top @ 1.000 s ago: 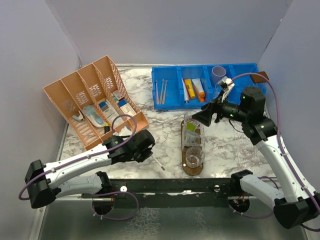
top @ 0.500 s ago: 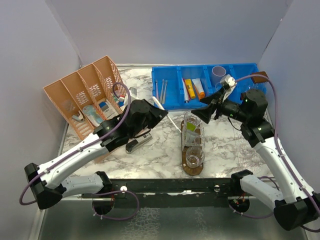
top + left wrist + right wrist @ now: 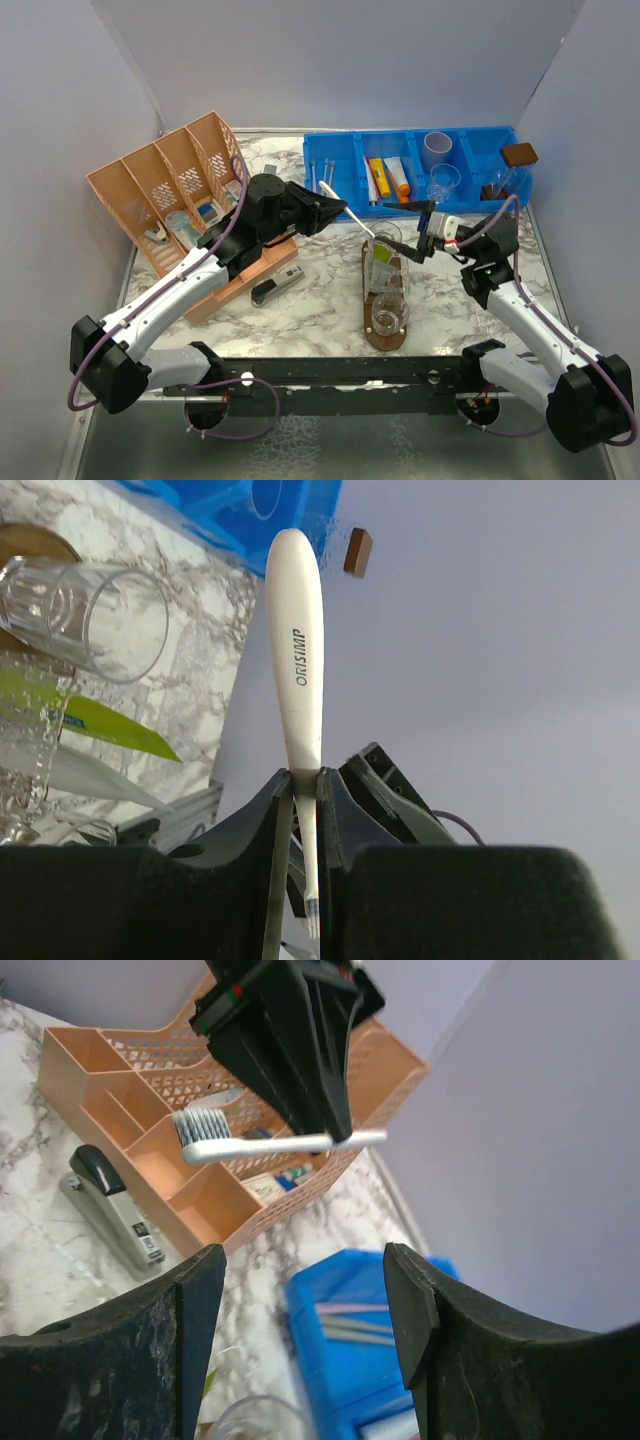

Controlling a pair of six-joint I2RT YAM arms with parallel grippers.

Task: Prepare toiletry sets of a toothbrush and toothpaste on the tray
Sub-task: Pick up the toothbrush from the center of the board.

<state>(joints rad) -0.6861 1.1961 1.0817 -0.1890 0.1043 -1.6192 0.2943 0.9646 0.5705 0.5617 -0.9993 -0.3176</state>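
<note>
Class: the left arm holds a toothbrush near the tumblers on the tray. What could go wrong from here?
The left gripper pinches the toothbrush by its thin neck, so it might swivel or slip and miss the far tumbler. The open right gripper hangs close by, so the arms may clash or tip it off the tray.

"ORISIMP" runs in dark letters along the white toothbrush (image 3: 296, 650) handle; nothing else legible
</note>
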